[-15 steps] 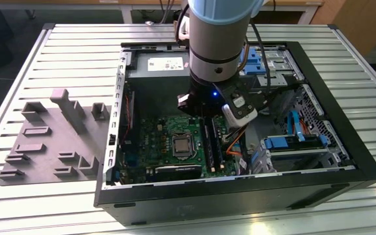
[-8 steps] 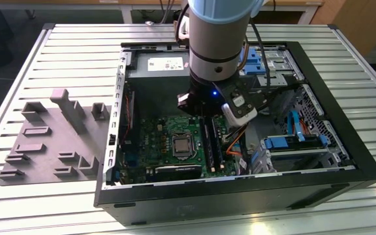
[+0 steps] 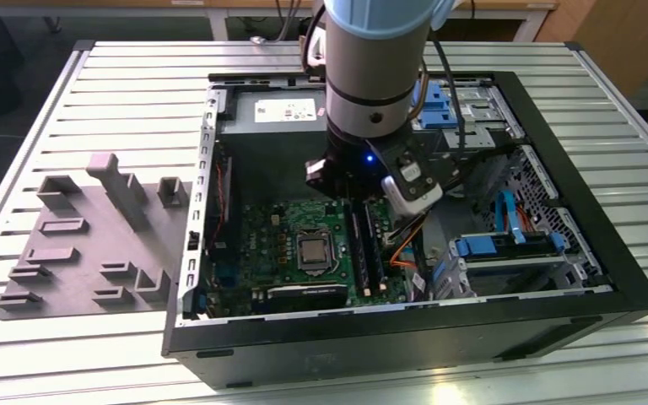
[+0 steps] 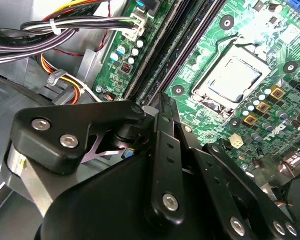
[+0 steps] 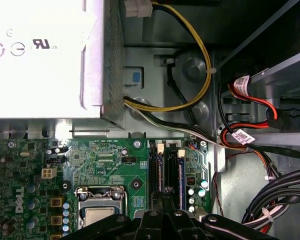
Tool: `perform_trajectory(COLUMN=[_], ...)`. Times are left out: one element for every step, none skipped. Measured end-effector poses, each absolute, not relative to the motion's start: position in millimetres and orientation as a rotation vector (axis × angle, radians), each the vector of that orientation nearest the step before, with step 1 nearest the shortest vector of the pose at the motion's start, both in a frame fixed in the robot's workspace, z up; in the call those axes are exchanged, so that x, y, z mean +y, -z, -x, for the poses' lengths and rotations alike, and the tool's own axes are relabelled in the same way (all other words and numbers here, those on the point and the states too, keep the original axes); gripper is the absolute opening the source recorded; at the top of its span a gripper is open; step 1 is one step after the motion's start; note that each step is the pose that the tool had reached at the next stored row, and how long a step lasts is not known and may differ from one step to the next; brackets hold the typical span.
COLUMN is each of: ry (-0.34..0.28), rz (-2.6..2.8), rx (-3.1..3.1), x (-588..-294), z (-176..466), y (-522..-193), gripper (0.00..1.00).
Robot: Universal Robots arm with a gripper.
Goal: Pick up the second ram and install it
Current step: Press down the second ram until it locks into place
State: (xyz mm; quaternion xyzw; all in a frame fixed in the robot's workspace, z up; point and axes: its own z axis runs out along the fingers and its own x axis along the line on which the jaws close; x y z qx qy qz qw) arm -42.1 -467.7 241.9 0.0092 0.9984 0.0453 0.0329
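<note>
Gripper (image 5: 166, 200) low over motherboard (image 5: 110, 165); second ram (image 5: 180, 175) seated beside jaws.

The exterior view looks down steeply from above the slatted table (image 3: 110, 354) onto the open computer case (image 3: 594, 278). Both wrist views sit close over the green motherboard (image 5: 105, 165), past black gripper linkage (image 4: 165, 165), sharing the CPU socket (image 4: 230, 80) and memory slots (image 5: 167, 167).

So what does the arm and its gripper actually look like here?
The arm is a thick round tube, light blue at the top over a silver-grey section with a dark band. Lower down sits a black wrist block with a small blue light and a white part. The gripper is matte black linkage bars joined with silver screws.
</note>
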Motion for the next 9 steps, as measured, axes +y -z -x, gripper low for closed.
perform_trajectory(ry=[-0.14,-0.14,-0.14,-0.139,-0.139,-0.139,-0.14,-0.14,-0.14], rz=[-0.028,-0.028,-0.028,-0.028,-0.028,-0.028,-0.028,-0.028,-0.028], rx=[3.072,3.072,3.072,3.072,3.072,3.072,3.072,3.072,3.072], x=[-467.2,-466.9,-466.5,-466.2,-465.9,-465.6,-465.3,-465.1,-464.9], z=[42.1,42.1,42.1,42.1,42.1,42.1,42.1,42.1,42.1], y=[-241.9,-241.9,-241.9,-241.9,-241.9,-241.9,-241.8,-241.8,-241.8], gripper=[0.11,0.11,0.11,0.11,0.11,0.11,0.11,0.11,0.11])
